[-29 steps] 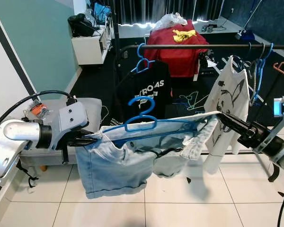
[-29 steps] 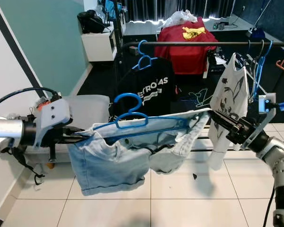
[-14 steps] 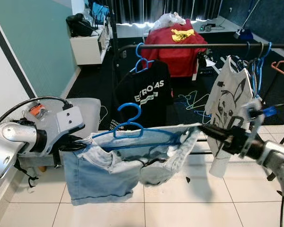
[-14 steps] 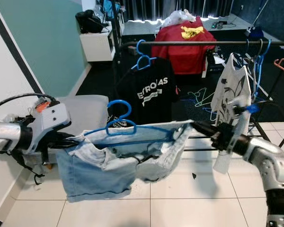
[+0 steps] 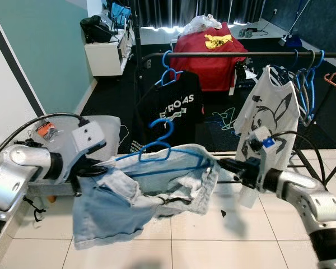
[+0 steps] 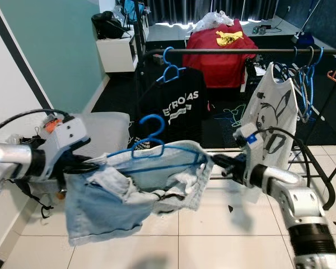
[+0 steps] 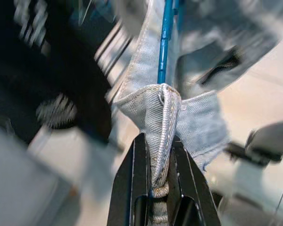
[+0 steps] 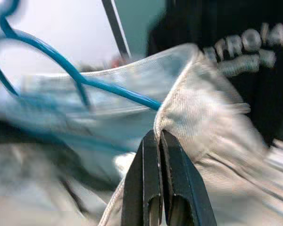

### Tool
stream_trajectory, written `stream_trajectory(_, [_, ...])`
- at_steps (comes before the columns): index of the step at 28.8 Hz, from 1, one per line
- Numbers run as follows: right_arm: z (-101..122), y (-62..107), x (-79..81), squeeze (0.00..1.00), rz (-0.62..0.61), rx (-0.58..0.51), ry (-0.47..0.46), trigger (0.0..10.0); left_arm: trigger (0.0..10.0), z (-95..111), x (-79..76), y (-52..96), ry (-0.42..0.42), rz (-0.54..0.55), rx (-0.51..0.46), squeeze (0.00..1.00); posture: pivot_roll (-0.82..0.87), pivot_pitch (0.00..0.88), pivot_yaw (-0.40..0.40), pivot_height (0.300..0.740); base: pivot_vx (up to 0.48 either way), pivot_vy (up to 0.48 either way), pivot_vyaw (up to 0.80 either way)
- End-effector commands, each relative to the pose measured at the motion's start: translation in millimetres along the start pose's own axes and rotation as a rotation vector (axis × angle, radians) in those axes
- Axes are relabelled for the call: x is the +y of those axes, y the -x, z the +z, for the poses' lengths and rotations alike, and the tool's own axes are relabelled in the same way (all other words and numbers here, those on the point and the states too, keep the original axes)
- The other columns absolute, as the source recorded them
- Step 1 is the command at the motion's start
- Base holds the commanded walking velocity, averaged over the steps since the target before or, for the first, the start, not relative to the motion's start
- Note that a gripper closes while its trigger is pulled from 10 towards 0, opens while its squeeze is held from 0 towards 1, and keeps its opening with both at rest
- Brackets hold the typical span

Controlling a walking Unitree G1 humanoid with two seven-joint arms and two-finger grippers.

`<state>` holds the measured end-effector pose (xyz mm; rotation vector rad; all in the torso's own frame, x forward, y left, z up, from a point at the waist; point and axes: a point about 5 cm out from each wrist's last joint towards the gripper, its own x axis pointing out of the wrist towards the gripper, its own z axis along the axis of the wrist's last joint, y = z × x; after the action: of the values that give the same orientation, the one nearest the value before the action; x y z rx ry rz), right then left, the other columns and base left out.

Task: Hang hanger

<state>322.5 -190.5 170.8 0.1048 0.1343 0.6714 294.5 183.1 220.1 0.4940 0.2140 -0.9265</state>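
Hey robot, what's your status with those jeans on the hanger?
Left gripper and right gripper shut on denim shorts. Blue hanger inside waistband, unhung. Black shirt ahead on rail.

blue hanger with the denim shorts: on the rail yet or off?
Off. The blue hanger hangs below the rail, hook free, carried by the denim shorts pinched between left gripper and right gripper.

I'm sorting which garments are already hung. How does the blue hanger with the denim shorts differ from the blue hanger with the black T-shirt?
The blue hanger with the denim shorts is off the rail, hook free in the air, held between the left gripper and right gripper, each pinching the denim. The blue hanger with the black T-shirt is hooked on the rail. The first carries bunched, sagging light denim; the second a smooth black shirt. Both are blue.
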Motion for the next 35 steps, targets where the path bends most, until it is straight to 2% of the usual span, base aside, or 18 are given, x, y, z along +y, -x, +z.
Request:
stream_trajectory(1, [18.7, -7.2, 11.5, 0.0, 0.044, -0.125, -0.004, 0.0, 0.0, 9.0, -4.1, -0.2, -0.048, -0.01, -0.059, 0.0, 0.03, 0.0, 0.041, 0.74, 0.0, 0.0, 0.0])
stream_trajectory(3, [18.7, -7.2, 11.5, 0.0, 0.044, -0.125, -0.004, 0.0, 0.0, 9.0, -4.1, -0.2, -0.048, -0.01, -0.059, 0.0, 0.03, 0.0, 0.041, 0.74, 0.0, 0.0, 0.0])
stream_trajectory(5, [31.0, -13.7, 22.2, 0.0, 0.086, -0.213, -0.039, 0.0, 0.0, 3.3, -10.9, -3.5, -0.092, -0.028, -0.025, 0.0, 0.02, 0.0, 0.042, 0.74, 0.0, 0.0, 0.0])
stream_trajectory(7, [34.4, -15.8, 27.3, 0.0, 0.112, -0.233, -0.047, 0.0, 0.0, 2.1, -12.2, -5.2, -0.099, -0.025, -0.018, 0.0, 0.02, 0.0, 0.042, 0.74, 0.0, 0.0, 0.0])
stream_trajectory(10, [32.7, -17.2, 33.3, 0.0, 0.143, -0.222, -0.036, 0.0, 0.0, 2.2, -11.6, -6.7, -0.106, -0.009, -0.014, 0.0, 0.02, 0.0, 0.041, 0.74, 0.0, 0.0, 0.0])
stream_trajectory(17, [28.6, -16.1, 33.9, 0.0, 0.143, -0.199, -0.017, 0.0, 0.0, 2.4, -8.3, -5.4, -0.106, 0.019, -0.011, 0.0, 0.02, 0.0, 0.04, 0.74, 0.0, 0.0, 0.0])
stream_trajectory(18, [27.2, -14.0, 31.3, 0.03, 0.127, -0.184, -0.001, 10.0, 0.0, 3.0, -3.7, -3.0, -0.102, 0.052, -0.018, 0.0, 0.02, 0.0, 0.04, 0.74, 0.0, 0.0, 0.0])
stream_trajectory(19, [26.5, -12.4, 28.7, 0.59, 0.11, -0.172, 0.011, 10.0, 0.0, 3.6, 0.2, -1.3, -0.097, 0.078, -0.026, 0.0, 0.02, 0.0, 0.04, 0.74, 0.0, 0.0, 0.0])
stream_trajectory(20, [26.5, -12.4, 28.7, 0.59, 0.11, -0.172, 0.011, 10.0, 0.0, 3.6, 0.2, -1.3, -0.097, 0.078, -0.026, 0.0, 0.02, 0.0, 0.04, 0.74, 0.0, 0.0, 0.0])
stream_trajectory(21, [26.1, -11.3, 26.9, 1.0, 0.099, -0.166, 0.017, 10.0, 0.0, 4.0, 2.5, -0.3, -0.094, 0.095, -0.031, 0.0, 0.02, 0.0, 0.039, 0.74, 0.0, 0.0, 0.0])
stream_trajectory(25, [25.1, -9.0, 24.3, 1.0, 0.087, -0.155, 0.013, 10.0, 0.0, 7.7, 7.8, 1.5, -0.069, 0.137, -0.08, 0.0, 0.02, 0.0, 0.039, 0.74, 0.0, 0.0, 0.0])
stream_trajectory(28, [25.7, -6.5, 21.5, 1.0, 0.074, -0.145, 0.041, 10.0, 0.0, 11.7, 11.6, 3.1, -0.037, 0.163, -0.149, 0.0, 0.02, 0.0, 0.037, 0.74, 0.0, 0.0, 0.0])
stream_trajectory(31, [25.7, -6.5, 21.5, 1.0, 0.074, -0.145, 0.041, 10.0, 0.0, 11.7, 11.6, 3.1, -0.037, 0.163, -0.149, 0.0, 0.02, 0.0, 0.037, 0.74, 0.0, 0.0, 0.0])
stream_trajectory(32, [26.7, -5.2, 20.5, 0.92, 0.074, -0.147, 0.049, 10.0, 0.0, 13.0, 12.2, 3.5, -0.026, 0.167, -0.18, 0.0, 0.01, 0.0, 0.04, 0.74, 0.0, 0.0, 0.0])
stream_trajectory(33, [26.7, -5.2, 20.5, 0.92, 0.074, -0.147, 0.049, 10.0, 0.0, 13.0, 12.2, 3.5, -0.026, 0.167, -0.18, 0.0, 0.01, 0.0, 0.04, 0.74, 0.0, 0.0, 0.0])
stream_trajectory(34, [30.7, -2.2, 19.1, 0.0, 0.081, -0.159, 0.062, 10.0, 0.0, 16.2, 11.3, 3.1, 0.01, 0.166, -0.247, 0.0, 0.01, 0.0, 0.04, 0.74, 0.0, 0.0, 0.0])
stream_trajectory(35, [36.3, 1.1, 17.7, 0.0, 0.087, -0.183, 0.066, 10.0, 0.0, 18.5, 9.8, 2.4, 0.048, 0.16, -0.307, 0.0, 0.01, 0.0, 0.04, 0.74, 0.0, 0.0, 0.0])
